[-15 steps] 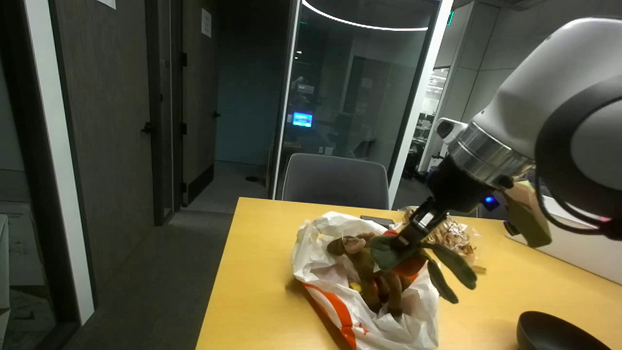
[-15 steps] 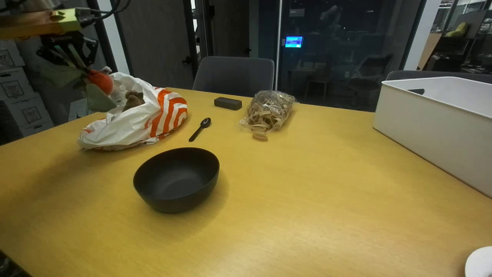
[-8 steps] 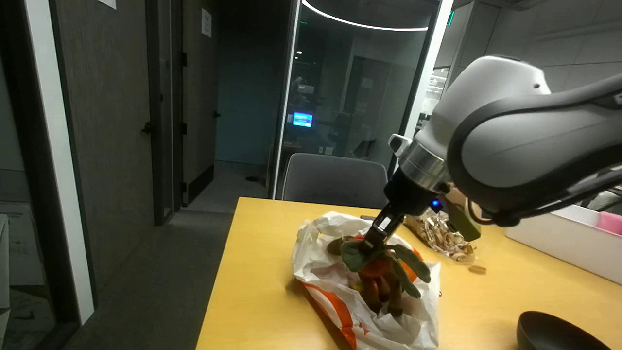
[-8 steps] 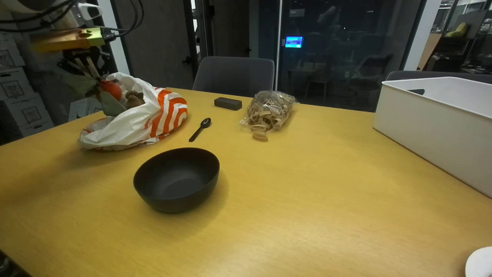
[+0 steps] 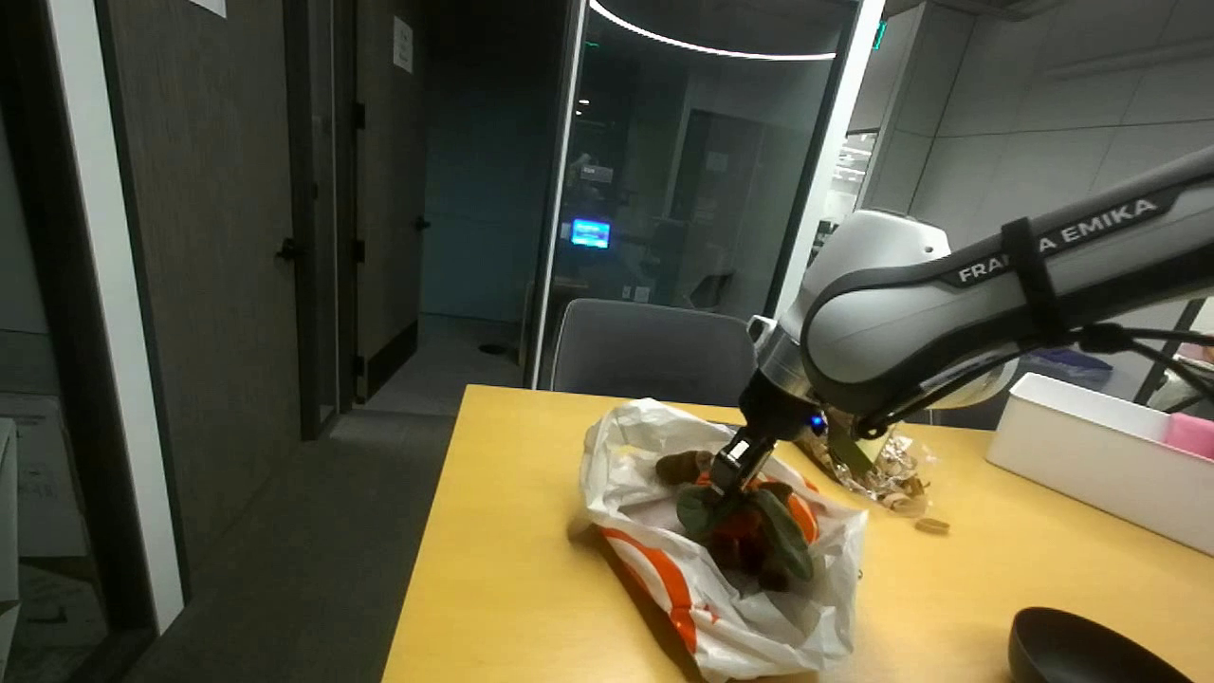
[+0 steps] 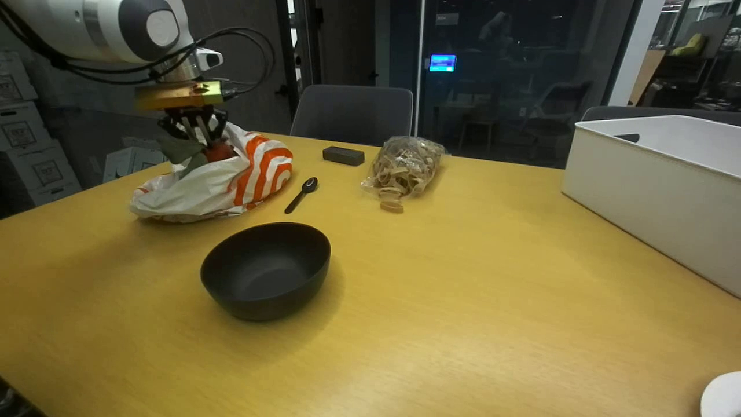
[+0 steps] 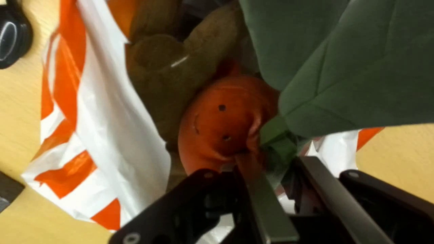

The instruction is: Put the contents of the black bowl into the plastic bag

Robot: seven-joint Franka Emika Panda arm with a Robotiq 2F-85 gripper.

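Note:
The white plastic bag with orange stripes lies open on the table, and it shows in both exterior views and the wrist view. My gripper is opening on an orange plush with a smiling face and large green leaves, letting go of it near its leaf base. In both exterior views the gripper is down at the bag's mouth with the plush inside the opening. A brown plush lies in the bag under it. The black bowl stands upright and empty.
A black spoon lies beside the bag. A dark block and a clear bag of tan rings lie farther back. A white bin stands at the right. A chair stands behind the table.
The gripper has moved over the bag and down into its mouth, carrying the orange plush. The bag has shifted slightly, toward the spoon. The bowl has not moved.

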